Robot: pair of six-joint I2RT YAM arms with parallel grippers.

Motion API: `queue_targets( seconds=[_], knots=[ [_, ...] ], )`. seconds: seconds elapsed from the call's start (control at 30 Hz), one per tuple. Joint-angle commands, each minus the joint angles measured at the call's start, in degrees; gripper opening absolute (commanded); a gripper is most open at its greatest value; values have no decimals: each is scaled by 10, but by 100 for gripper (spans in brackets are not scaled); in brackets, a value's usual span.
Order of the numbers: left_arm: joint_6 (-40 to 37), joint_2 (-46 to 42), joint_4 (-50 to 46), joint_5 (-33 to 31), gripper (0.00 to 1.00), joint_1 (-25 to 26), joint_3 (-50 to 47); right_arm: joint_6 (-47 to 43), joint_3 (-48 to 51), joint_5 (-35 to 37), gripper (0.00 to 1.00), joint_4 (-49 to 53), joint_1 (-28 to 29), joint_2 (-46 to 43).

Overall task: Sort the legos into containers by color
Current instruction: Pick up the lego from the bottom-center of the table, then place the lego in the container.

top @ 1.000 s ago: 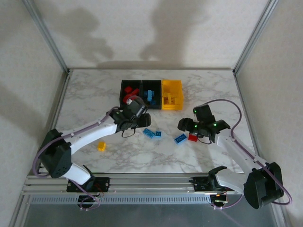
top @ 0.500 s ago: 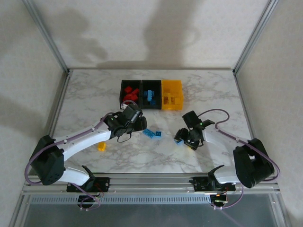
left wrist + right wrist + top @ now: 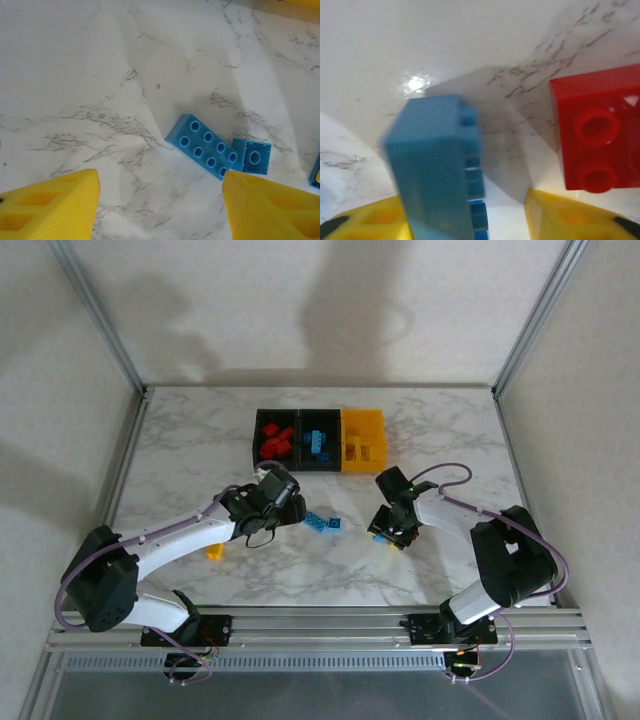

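Right gripper [image 3: 391, 531] has swung in, jaws straddling the blue brick [image 3: 437, 165]; clamped or not, can't tell. Left gripper [image 3: 160, 176] hangs spread.

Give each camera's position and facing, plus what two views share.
Top external: above, behind the bases, looking down at the table; both arms show.
Left wrist: on the left arm, looking down at two blue legos; left fingers show.
Right wrist: low over the table, facing a blue lego and a red lego; right fingers show.
Shared: top external shows those two blue legos too.
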State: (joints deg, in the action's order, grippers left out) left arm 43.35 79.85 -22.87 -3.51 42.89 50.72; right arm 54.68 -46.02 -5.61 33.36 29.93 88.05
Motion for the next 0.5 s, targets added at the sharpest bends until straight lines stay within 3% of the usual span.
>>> queue_targets(
  seconds=[0.0,0.23,0.47],
  knots=[
    [6,-12,8,-10,65,-2,-2,-12,-23,9,38,-61,7,26],
    [15,-21,15,-11,65,-2,-8,-46,-88,25,18,-37,15,18],
    [34,-58,16,-22,64,-11,-22,-109,-238,33,18,-15,19,65]
  ],
)
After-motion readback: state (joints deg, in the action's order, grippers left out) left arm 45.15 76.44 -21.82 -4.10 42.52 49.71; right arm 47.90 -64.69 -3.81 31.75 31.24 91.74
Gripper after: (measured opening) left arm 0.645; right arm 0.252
